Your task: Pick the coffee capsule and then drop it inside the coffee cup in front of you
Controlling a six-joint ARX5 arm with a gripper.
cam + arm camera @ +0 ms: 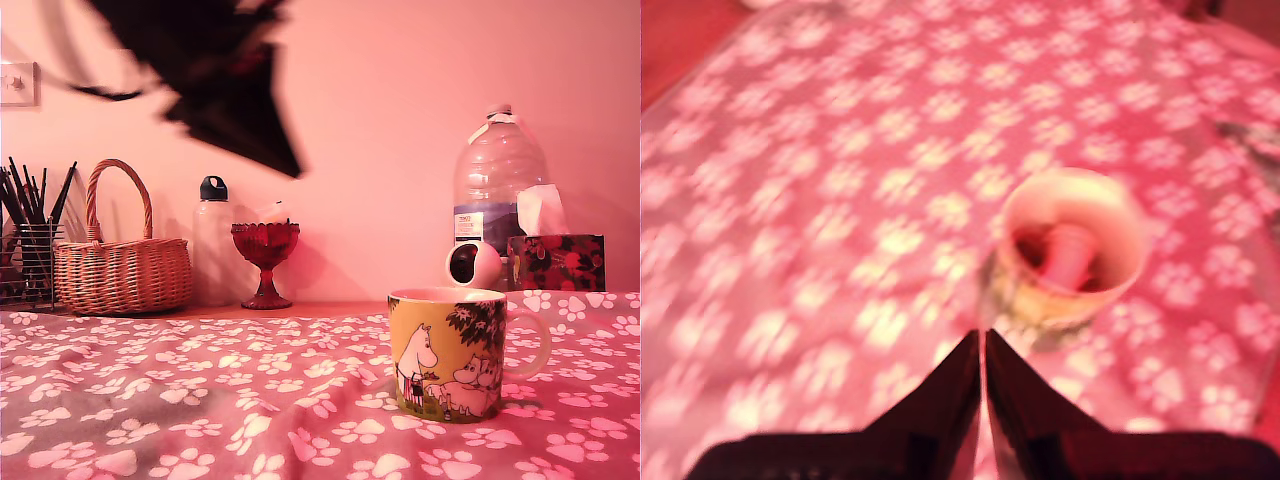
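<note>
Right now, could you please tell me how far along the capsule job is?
Done: the coffee capsule appears to sit inside the coffee cup, though the wrist view is blurred. In hand: nothing; the claw is shut and empty above the paw-print cloth. Left: apparently nothing but backing away.

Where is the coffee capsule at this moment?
In the wrist view the coffee capsule lies inside the coffee cup, which stands on the paw-print cloth. The exterior view, where the cup is at the right, does not show it.
</note>
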